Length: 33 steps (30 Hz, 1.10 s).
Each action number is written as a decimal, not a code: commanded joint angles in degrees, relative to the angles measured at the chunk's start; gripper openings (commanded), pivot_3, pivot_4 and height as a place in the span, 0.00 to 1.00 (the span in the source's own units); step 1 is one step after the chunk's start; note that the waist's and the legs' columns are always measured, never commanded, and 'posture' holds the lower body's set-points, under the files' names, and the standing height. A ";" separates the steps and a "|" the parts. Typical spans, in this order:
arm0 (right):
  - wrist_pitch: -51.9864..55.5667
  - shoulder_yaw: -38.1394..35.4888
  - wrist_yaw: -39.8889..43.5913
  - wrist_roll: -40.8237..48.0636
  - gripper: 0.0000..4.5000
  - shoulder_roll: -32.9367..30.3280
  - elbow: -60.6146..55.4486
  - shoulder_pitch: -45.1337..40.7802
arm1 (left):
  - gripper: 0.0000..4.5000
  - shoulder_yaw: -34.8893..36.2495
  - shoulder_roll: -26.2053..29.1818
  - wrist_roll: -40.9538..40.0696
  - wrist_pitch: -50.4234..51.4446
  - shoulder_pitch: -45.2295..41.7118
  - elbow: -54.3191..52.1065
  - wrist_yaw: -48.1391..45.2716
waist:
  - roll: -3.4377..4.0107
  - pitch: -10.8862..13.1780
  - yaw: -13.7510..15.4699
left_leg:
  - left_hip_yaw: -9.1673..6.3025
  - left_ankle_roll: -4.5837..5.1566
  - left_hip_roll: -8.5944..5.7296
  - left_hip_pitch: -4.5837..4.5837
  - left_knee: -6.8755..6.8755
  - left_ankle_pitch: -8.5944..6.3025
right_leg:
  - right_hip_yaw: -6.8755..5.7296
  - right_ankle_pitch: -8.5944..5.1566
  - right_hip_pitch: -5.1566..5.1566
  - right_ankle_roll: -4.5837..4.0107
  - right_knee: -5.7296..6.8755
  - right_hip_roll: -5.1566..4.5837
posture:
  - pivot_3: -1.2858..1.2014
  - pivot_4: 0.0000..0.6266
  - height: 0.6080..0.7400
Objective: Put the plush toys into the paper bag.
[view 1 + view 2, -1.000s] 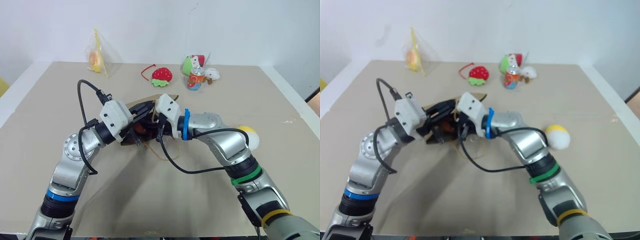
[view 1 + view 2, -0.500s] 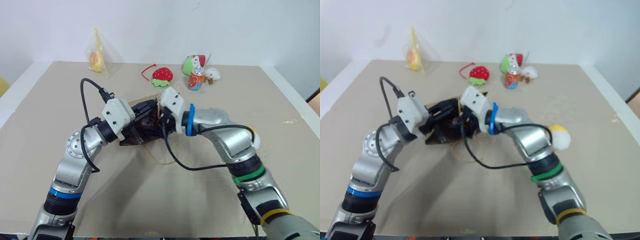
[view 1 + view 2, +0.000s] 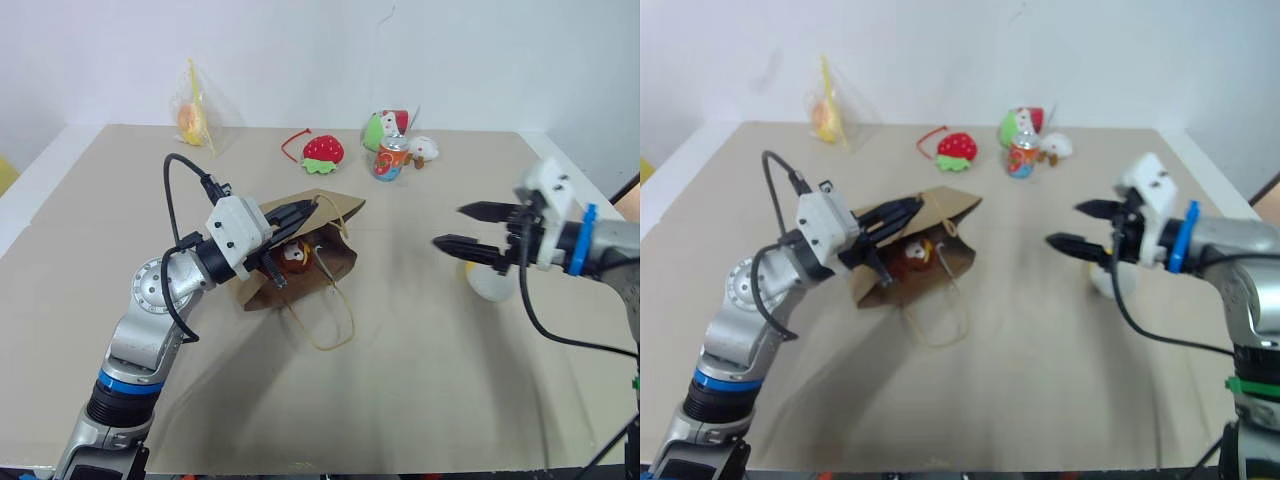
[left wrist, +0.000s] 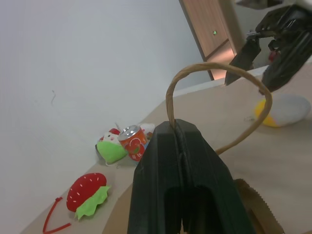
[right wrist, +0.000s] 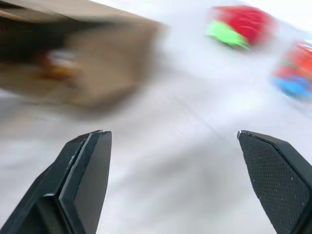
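Egg [image 3: 492, 284] under right gripper [image 3: 464, 228] (spread wide).

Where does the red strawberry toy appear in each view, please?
Left eye view: the strawberry toy lies near the table's far edge, mid-picture.
Right eye view: the toy, same place.
Left wrist view: the toy lies near the drink can.
Right wrist view: a red-green blur past the paper bag.
Shared landmark: that drink can.
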 commanded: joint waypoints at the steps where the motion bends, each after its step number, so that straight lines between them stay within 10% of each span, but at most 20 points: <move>1: -9.16 -5.24 -7.94 -6.39 0.99 1.89 5.52 6.69 | 0.00 0.19 -0.43 -0.11 -0.88 -0.08 -1.75 0.50 | 0.00 0.00 0.02 | -0.01 0.00 -0.02 -0.01 0.00 0.00 | 0.00 0.00 0.00 0.01 0.00 0.00 | 0.52 0.24 1.00; 16: -11.78 -0.46 -10.60 -7.61 0.99 7.83 8.51 9.99 | 0.00 0.33 -0.10 -0.29 -0.75 -0.17 -1.85 0.07 | 0.16 -0.01 -0.72 | 0.14 0.07 -0.11 0.11 0.01 0.08 | 0.25 0.12 0.05 0.20 0.01 0.08 | 0.52 0.24 1.00; 27: -10.10 1.93 -9.26 -7.10 0.20 8.19 7.23 9.82 | 0.00 0.74 0.25 0.13 -1.00 -0.08 -1.92 0.49 | 0.17 -0.01 -0.54 | 0.15 0.07 -0.15 0.10 0.02 0.08 | 0.25 0.12 0.06 0.20 0.01 0.05 | 0.52 0.24 1.00; 33: -5.84 0.84 -3.64 -0.50 0.10 6.10 -0.63 6.07 | 0.00 0.93 0.39 0.25 -1.00 -0.25 -1.72 0.60 | 0.17 -0.01 -0.53 | 0.12 0.07 -0.14 0.10 0.01 0.08 | 0.23 0.12 0.06 0.20 0.01 0.06 | 0.52 0.24 1.00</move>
